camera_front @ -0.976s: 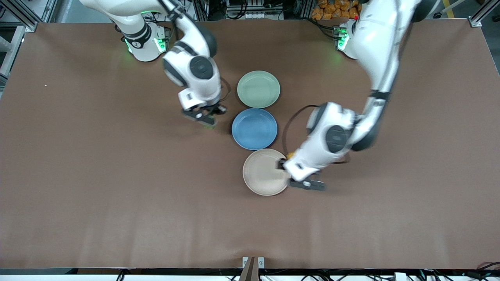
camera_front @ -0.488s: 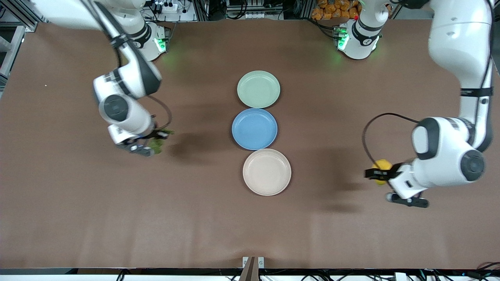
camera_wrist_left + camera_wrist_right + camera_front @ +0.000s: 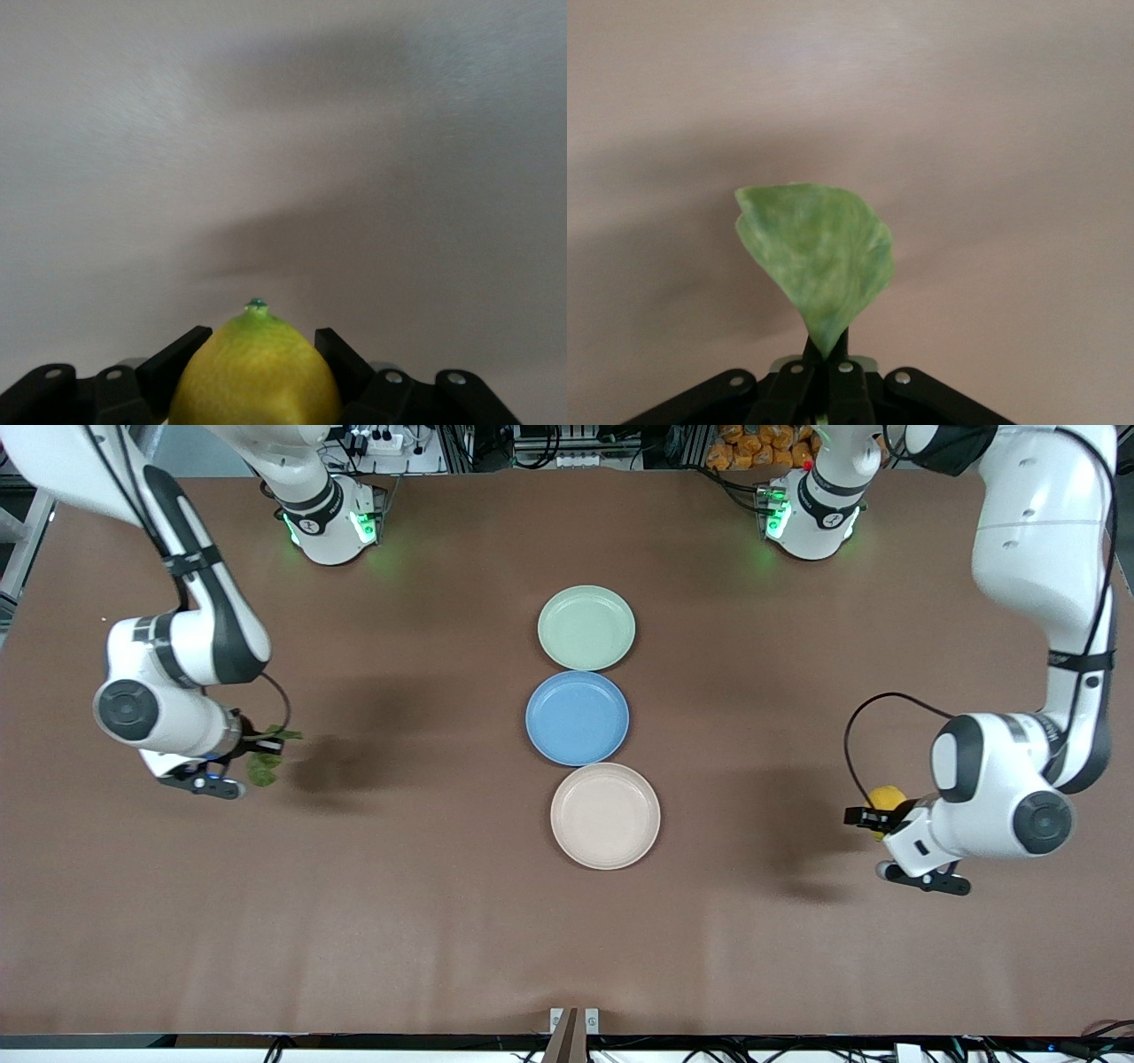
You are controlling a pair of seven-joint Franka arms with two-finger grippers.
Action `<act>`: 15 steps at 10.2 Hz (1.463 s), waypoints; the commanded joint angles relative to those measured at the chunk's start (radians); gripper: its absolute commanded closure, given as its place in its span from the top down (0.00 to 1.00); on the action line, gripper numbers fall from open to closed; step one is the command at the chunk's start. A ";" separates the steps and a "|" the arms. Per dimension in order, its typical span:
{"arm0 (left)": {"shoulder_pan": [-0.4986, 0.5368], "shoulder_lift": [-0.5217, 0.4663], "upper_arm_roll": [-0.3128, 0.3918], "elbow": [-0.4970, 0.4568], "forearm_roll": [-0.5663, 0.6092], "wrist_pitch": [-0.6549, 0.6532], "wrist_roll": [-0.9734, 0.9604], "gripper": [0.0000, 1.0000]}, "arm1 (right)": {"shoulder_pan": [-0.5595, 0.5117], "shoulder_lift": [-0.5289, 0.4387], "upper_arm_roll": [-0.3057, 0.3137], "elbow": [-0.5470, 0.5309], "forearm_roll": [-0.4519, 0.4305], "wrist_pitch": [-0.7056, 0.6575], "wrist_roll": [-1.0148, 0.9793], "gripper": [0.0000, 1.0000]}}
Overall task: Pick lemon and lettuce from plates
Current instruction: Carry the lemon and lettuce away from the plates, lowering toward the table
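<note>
My left gripper (image 3: 873, 815) is shut on the yellow lemon (image 3: 886, 798) and holds it above bare table at the left arm's end; the left wrist view shows the lemon (image 3: 255, 372) between the black fingers (image 3: 182, 354). My right gripper (image 3: 248, 755) is shut on the green lettuce leaf (image 3: 263, 766) above bare table at the right arm's end; the right wrist view shows the leaf (image 3: 819, 261) pinched by its stem. The mint green plate (image 3: 586, 627) and the beige plate (image 3: 605, 815) lie bare in the middle of the table.
A bare blue plate (image 3: 577, 717) lies between the two other plates. The brown table (image 3: 443, 921) spreads wide around both grippers.
Both arms swung outward from the plates with their items: the right gripper carried the lettuce farther toward its table end, the left gripper moved far out with the lemon.
</note>
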 commanded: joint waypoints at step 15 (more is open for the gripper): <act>-0.047 0.003 0.002 0.018 0.046 0.078 -0.188 1.00 | 0.167 -0.066 -0.008 0.305 0.088 -0.225 -0.065 1.00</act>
